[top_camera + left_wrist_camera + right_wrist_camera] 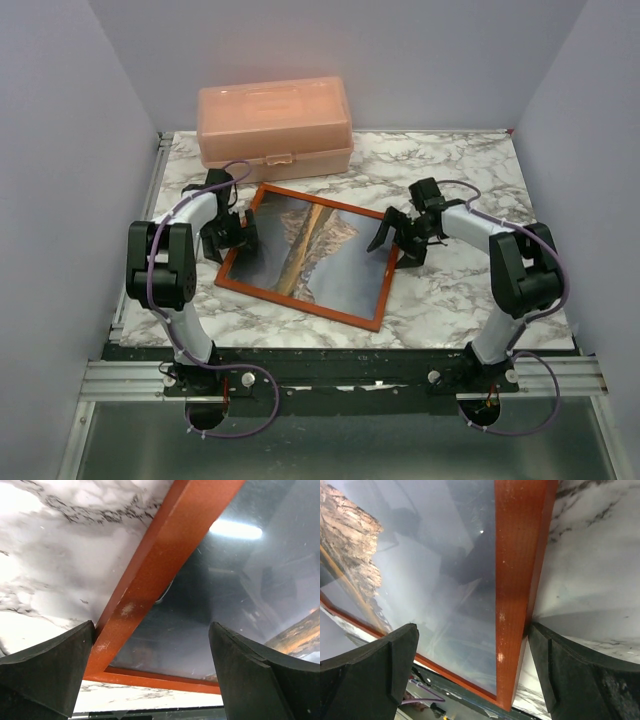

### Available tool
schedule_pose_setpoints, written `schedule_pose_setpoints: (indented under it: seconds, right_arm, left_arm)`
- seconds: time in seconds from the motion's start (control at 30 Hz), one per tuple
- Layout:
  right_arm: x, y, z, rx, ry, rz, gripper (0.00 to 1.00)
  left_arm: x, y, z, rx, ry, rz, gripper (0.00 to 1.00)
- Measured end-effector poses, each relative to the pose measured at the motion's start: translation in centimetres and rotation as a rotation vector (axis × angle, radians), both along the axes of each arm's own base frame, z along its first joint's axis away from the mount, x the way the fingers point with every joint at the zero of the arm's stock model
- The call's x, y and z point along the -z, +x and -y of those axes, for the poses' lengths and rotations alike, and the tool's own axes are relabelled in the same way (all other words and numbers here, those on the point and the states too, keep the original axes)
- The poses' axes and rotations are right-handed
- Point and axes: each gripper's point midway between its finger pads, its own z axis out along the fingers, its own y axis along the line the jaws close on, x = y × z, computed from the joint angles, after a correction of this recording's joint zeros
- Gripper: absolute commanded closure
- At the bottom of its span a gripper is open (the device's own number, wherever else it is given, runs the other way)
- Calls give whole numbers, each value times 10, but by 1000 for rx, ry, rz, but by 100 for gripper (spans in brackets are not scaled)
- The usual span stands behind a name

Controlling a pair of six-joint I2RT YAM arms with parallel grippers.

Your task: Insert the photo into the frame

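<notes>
Since the photo (320, 255) looks seated in the frame (300, 303), L gripper (237, 235) & R gripper (398, 240) are spread wide, nothing held; opposite rails should be pinched evenly, w/o tilting.

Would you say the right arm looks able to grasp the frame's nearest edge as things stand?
Probably yes: the open right hand straddles the frame at its right rail, and nothing else sits between them.

I have open table (470, 290) right of the frame (300, 304) and along its near rail; the box (275, 125) blocks the far left, near the frame's far corner; the left gripper (232, 238) and right gripper (395, 243) straddle the side rails, jaws wide; walls (60, 150) close both flanks.
</notes>
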Motion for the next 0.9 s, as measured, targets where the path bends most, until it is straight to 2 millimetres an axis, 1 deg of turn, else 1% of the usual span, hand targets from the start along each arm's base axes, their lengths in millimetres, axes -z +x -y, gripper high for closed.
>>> schedule_pose_setpoints:
  seconds: [0.1,0.2,0.27,0.33,0.4,0.43,0.47,0.5,0.53,0.57,0.67,0.77,0.87,0.9]
  right_arm:
    - [-1,9,0,-8,-19,-9,0]
    - [0,24,5,-25,-68,5,0]
    - [0,35,9,-35,-104,13,0]
    - [1,52,14,-48,-150,32,0]
    - [1,71,19,-63,-199,53,0]
    - [1,83,21,-70,-221,69,0]
    - [-1,94,23,-77,-239,87,0]
    - [-2,106,23,-86,-254,109,0]
    - [-3,117,23,-92,-265,131,0]
    - [-5,127,22,-98,-272,150,0]
    - [-8,150,18,-116,-278,192,0]
    - [-8,164,15,-121,-281,215,0]
    - [-7,175,17,-111,-302,234,0]
    - [-8,177,19,-105,-316,239,0]
  left_arm:
    - [0,-8,5,36,-10,-24,4]
    - [2,-17,14,83,-15,-45,4]
    - [2,-29,22,118,-23,-60,5]
    - [2,-46,35,160,-41,-71,5]
    - [1,-71,52,219,-68,-93,6]
    - [1,-87,63,248,-89,-109,6]
    - [1,-97,69,265,-104,-119,6]
    - [1,-114,82,294,-132,-132,6]
    - [0,-129,93,319,-159,-148,6]
    - [-1,-141,102,336,-182,-161,6]
    - [-5,-178,137,401,-258,-197,5]
    - [-10,-202,166,442,-324,-226,2]
    - [-18,-220,198,496,-406,-234,1]
    - [-20,-223,207,503,-437,-237,1]
